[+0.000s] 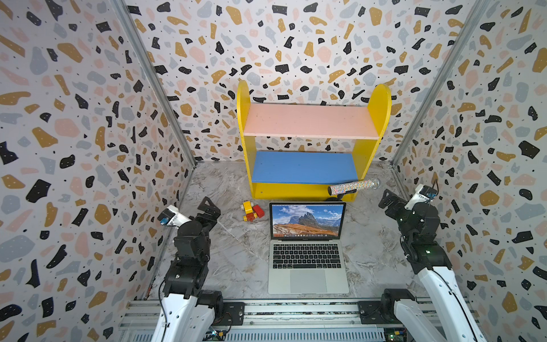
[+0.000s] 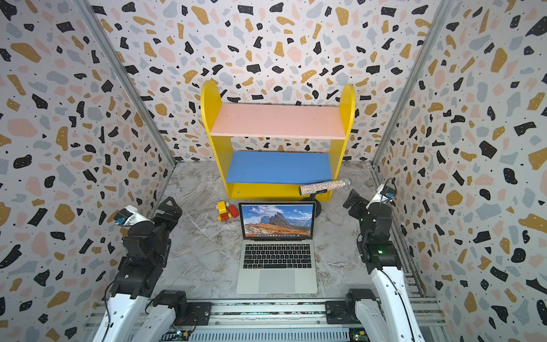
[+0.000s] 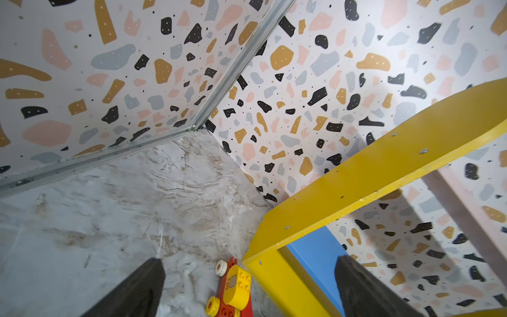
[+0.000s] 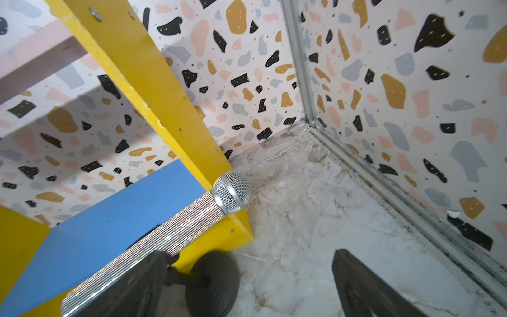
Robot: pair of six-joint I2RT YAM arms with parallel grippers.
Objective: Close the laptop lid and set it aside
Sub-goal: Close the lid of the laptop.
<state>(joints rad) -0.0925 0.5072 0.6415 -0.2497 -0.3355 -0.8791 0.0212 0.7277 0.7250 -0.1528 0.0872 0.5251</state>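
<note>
Open laptop mid-table, untouched.
The laptop lid is raised with the screen facing the robot's base, its long edge running crosswise between the arms. The left gripper and right gripper are held with jaws apart and empty, flanking the lid. The right is judged slightly nearer.

**What else shares your workspace**

You have a yellow shelf unit standing against the back wall, with a pink board above and a blue board below. By its left foot sits a small red-and-yellow brick toy car. At its right foot a glittery microphone rests nearly level on a black stand, mesh head pointing right. Terrazzo-print walls enclose the marble tabletop.
</note>
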